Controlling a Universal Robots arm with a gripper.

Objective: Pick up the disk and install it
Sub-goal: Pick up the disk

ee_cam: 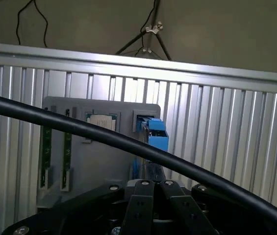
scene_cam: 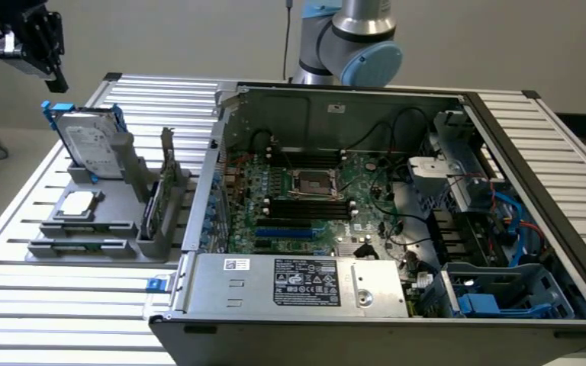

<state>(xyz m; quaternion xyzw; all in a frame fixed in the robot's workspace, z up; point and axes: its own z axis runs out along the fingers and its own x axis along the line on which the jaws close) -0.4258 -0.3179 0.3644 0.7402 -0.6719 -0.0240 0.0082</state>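
Hovering above the tabletop's left edge, the gripper holds nothing, its fingers pressed together; the approach step, I judge. Beneath it the disk stands upright in the grey holder, not yet installed; a grasp would call for parted fingers straddling its blue rails. The wrist view adds the disk edge-on below the fingertips; the exterior view adds the open computer case rightward.

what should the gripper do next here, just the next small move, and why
Probably open the jaws where it is, before any descent. The gripper is shut and hangs above the disk, apart from it. The disk stands upright in the grey holder, beside the open computer case, so shut fingers could not straddle it.
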